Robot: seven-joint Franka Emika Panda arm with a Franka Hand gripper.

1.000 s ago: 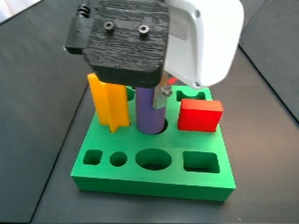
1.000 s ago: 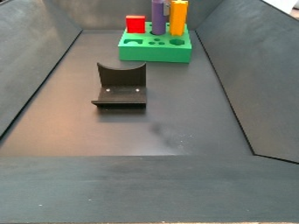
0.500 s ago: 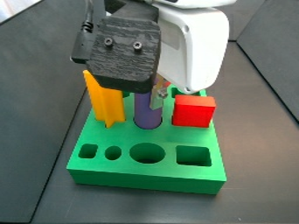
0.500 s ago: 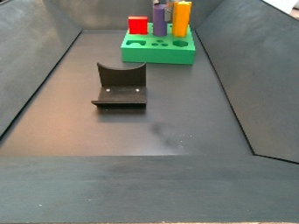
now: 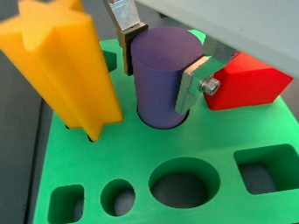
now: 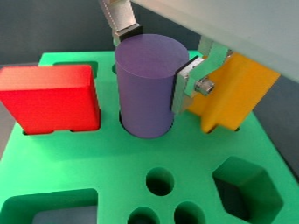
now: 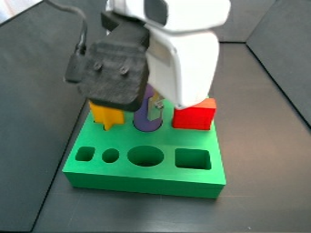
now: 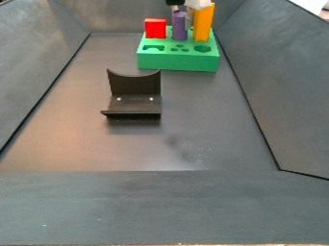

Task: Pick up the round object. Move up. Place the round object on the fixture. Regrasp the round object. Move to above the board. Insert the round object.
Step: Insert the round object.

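I see my gripper [image 5: 162,54] over the board [image 5: 117,166], fingers [image 5: 193,83] flanking the round object [image 5: 163,74], which stands in its hole between the yellow star [image 5: 59,61] and red cube [image 5: 247,83]; contact unclear.

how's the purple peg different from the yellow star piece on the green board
The purple peg is a round cylinder; the yellow star piece is a star-shaped prism. The yellow star piece stands taller. The gripper has its fingers either side of the purple peg, while the yellow star piece stands free. Both stand upright in the green board.
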